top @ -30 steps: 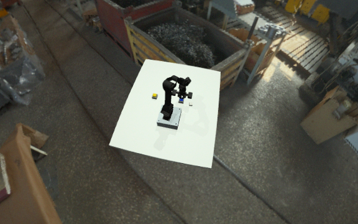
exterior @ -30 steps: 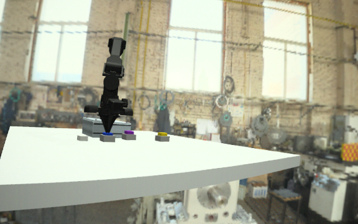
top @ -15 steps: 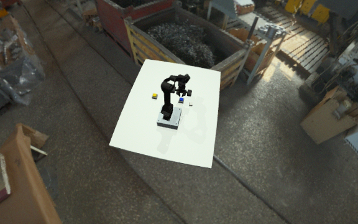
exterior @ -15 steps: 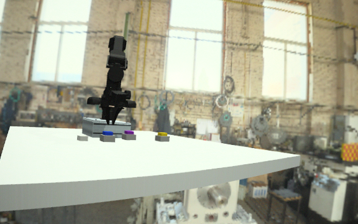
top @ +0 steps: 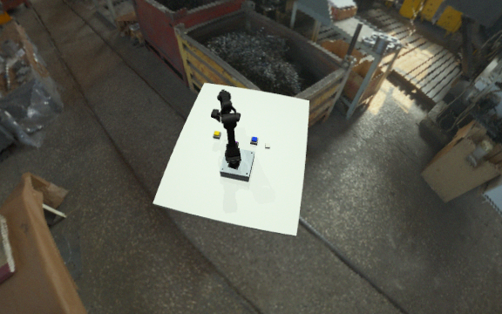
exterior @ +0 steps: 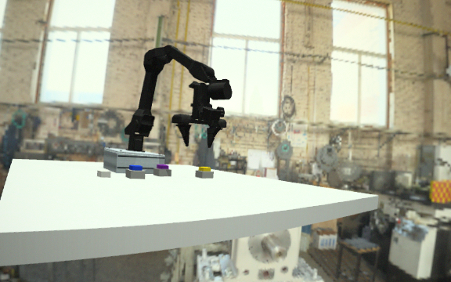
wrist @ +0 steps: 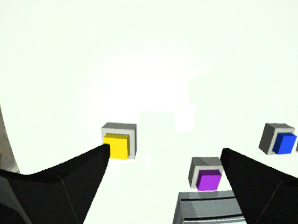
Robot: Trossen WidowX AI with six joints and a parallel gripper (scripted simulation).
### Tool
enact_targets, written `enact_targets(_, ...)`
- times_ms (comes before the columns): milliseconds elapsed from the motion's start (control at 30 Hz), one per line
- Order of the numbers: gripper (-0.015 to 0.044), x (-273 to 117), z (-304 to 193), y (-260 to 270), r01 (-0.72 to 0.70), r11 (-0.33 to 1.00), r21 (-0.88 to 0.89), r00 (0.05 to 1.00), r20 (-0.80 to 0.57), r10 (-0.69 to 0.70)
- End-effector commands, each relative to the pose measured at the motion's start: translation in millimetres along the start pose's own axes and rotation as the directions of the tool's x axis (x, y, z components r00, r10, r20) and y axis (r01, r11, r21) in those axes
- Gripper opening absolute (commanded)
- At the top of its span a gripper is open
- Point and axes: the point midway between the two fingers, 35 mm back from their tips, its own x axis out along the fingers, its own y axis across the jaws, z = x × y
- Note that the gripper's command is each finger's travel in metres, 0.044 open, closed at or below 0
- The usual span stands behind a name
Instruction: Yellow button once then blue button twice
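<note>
A black robot arm [exterior: 151, 78] stands on a grey base [exterior: 133, 160] at the back left of a white table [exterior: 171, 219], seen from the exterior view at centre frame. The arm rises, bends over and reaches to the right. Its gripper [exterior: 198, 135] hangs well above the table, pointing down, jaws spread wide and holding nothing.

On the table in front of the base sits a row of small items. From left to right in the exterior view: a plain grey block [exterior: 103, 173], the blue button [exterior: 135, 171], a purple button [exterior: 162, 170], and the yellow button [exterior: 204, 172]. Each button sits on a grey square housing. The gripper hovers above the gap between the purple and yellow buttons, touching neither.

In the wrist view, the two dark fingertips frame the lower corners. The yellow button [wrist: 119, 144] appears at centre left beside the left fingertip, the purple button [wrist: 208, 179] at lower centre, the blue button [wrist: 282, 141] at the right edge.

From the top view, the yellow button [top: 217, 134] lies left of the arm and the blue button [top: 254, 140] right of it.
</note>
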Motion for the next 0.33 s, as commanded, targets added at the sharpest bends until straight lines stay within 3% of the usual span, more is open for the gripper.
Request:
enact_targets(0,0.04,-9.0,-16.1,46.9,0.002,1.0,0.004,1.0,-0.007,-0.001)
enact_targets(100,0.04,-16.8,-32.2,78.9,-0.003,1.0,0.004,1.0,-0.007,0.003)
enact_targets(300,0.04,-17.3,-33.5,81.1,-0.004,1.0,0.004,1.0,-0.008,0.004)
